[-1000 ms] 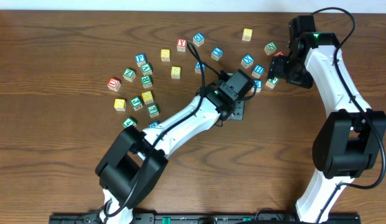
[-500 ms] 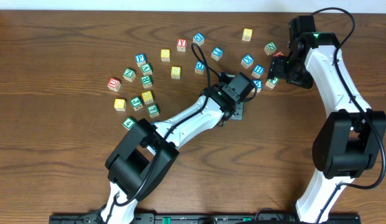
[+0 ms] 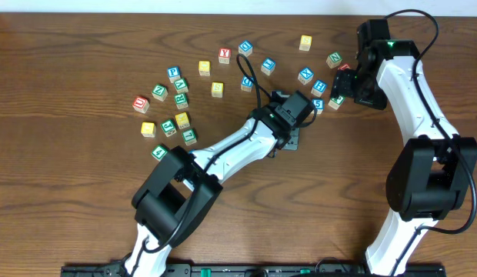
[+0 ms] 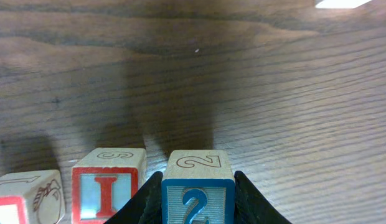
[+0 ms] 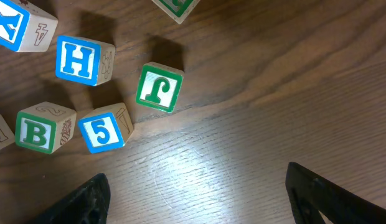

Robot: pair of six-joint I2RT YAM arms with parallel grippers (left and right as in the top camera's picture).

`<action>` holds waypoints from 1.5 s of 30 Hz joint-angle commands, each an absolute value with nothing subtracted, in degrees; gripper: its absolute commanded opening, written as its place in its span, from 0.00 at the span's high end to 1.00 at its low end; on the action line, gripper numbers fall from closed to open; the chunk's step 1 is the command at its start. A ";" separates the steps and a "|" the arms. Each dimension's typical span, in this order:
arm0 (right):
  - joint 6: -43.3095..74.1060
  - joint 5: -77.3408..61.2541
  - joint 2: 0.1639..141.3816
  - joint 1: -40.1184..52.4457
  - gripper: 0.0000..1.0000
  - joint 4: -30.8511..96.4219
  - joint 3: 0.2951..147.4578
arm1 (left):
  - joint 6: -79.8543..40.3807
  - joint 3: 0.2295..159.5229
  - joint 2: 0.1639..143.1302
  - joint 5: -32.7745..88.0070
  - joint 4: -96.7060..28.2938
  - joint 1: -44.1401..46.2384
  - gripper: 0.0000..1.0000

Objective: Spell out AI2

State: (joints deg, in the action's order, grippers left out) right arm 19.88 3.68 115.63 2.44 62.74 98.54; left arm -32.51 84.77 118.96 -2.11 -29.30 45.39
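Down at the lower edge of the left wrist view, the left fingers (image 4: 143, 204) are clamped on the blue 2 block (image 4: 197, 186), one pressed against each side. That block stands upright on the wooden worktop (image 4: 274, 93), just right of the red I block (image 4: 109, 186) and level with it, with a narrow gap between them. A third block (image 4: 25, 198) further left is cut off, its letter unreadable. The right fingers (image 5: 87, 200) are spread wide, grasping nothing, near the blue 5 block (image 5: 103, 132), green B block (image 5: 37, 130), green J block (image 5: 159, 87) and blue H block (image 5: 78, 60).
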 commanded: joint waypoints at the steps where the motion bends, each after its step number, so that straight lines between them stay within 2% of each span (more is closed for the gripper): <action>1: 19.18 4.36 114.02 2.35 0.15 62.78 98.50 | -31.77 84.60 120.57 -3.53 -29.02 45.21 0.71; 3: 19.18 4.38 114.02 2.33 0.15 62.81 98.50 | -31.77 84.60 120.57 -3.53 -28.67 45.21 0.71; 4: 19.18 4.38 114.02 2.28 0.15 62.81 98.50 | -31.77 84.60 120.57 -3.53 -28.58 45.19 0.61; 5: 19.16 4.38 114.02 2.26 0.15 62.83 98.50 | -31.77 84.60 120.57 -3.53 -28.58 45.19 0.59; 10: 19.16 4.38 114.02 2.24 0.15 62.81 98.50 | -31.75 84.60 120.57 -3.53 -28.56 45.19 0.52; 19: 19.20 4.34 114.02 2.24 0.19 62.46 98.52 | -29.89 85.03 117.34 -3.53 -28.67 44.56 0.51; 28: 19.11 2.96 113.99 2.42 0.21 62.59 98.52 | -29.10 85.03 102.65 -3.51 -35.29 40.73 0.51; 34: 16.62 -4.64 113.99 3.60 0.31 62.54 98.52 | -27.81 85.03 91.68 -3.73 -44.73 35.46 0.51; 38: 17.10 -6.70 113.99 6.61 0.48 62.37 98.52 | -26.57 85.03 86.54 -3.75 -50.63 29.15 0.51; 40: 17.15 -6.66 113.99 9.04 0.51 61.84 98.52 | -26.33 85.03 85.12 -3.75 -53.23 25.54 0.51; 45: 18.17 -6.37 113.99 15.68 0.51 59.31 98.52 | -25.52 85.03 84.33 -3.68 -58.72 15.55 0.51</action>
State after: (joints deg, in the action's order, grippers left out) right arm 17.37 -5.41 115.63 12.10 60.07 98.50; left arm -26.94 84.77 84.86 -3.18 -57.06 19.75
